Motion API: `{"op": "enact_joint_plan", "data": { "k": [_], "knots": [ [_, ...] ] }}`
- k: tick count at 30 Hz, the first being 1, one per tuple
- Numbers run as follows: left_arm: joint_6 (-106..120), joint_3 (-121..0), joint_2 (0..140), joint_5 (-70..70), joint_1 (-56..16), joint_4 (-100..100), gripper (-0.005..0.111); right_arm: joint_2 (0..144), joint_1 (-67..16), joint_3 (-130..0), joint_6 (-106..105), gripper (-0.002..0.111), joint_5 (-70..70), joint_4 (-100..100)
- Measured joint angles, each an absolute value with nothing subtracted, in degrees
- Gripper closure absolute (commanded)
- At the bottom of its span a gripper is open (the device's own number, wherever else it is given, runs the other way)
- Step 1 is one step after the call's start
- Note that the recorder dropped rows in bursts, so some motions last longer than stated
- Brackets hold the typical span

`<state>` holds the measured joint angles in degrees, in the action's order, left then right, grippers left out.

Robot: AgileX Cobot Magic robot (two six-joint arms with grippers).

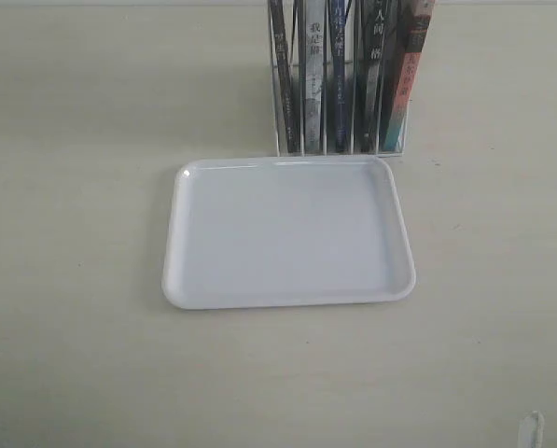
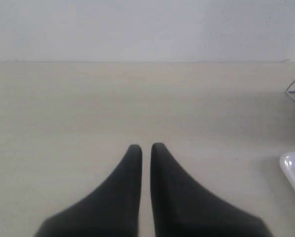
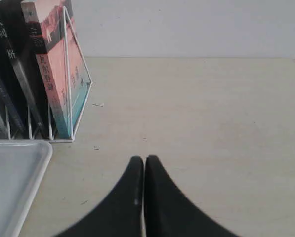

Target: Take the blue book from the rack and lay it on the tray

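Note:
The blue book point(image 1: 339, 89) stands upright in the middle slot of the wire rack point(image 1: 281, 112) at the back of the table, only its narrow dark blue spine showing. The white tray point(image 1: 287, 233) lies flat just in front of the rack, with nothing on it. Neither gripper appears in the exterior view. My left gripper point(image 2: 146, 146) hovers over bare table, its fingers nearly together and holding nothing; the tray's corner point(image 2: 294, 168) is off to one side. My right gripper point(image 3: 144, 158) is shut and holds nothing, beside the tray's rim point(image 3: 41, 160) and short of the rack point(image 3: 80, 98).
Black-spined books point(image 1: 371, 75) and a grey one point(image 1: 313, 84) share the rack with the blue book. A red-spined book point(image 1: 414, 56) fills the end slot, and its pink cover point(image 3: 53, 64) faces the right wrist camera. A pale wall rises behind the table.

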<state>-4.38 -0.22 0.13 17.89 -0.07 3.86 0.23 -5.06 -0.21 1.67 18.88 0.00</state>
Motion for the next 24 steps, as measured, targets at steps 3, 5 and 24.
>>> {"op": "enact_joint_plan", "data": {
  "k": [3,5,24],
  "knots": [
    [-4.38,-0.22,0.13,17.89,-0.07,3.86,0.101,0.23,-5.06,-0.21,1.67,0.108,18.88,0.0],
    [-4.38,-0.22,0.13,17.89,-0.07,3.86,0.101,0.23,-5.06,-0.21,1.67,0.108,18.88,0.0],
    [-4.38,-0.22,0.13,17.89,-0.07,3.86,0.101,0.23,-5.06,-0.21,1.57,0.108,18.88,0.58]
  ]
}}
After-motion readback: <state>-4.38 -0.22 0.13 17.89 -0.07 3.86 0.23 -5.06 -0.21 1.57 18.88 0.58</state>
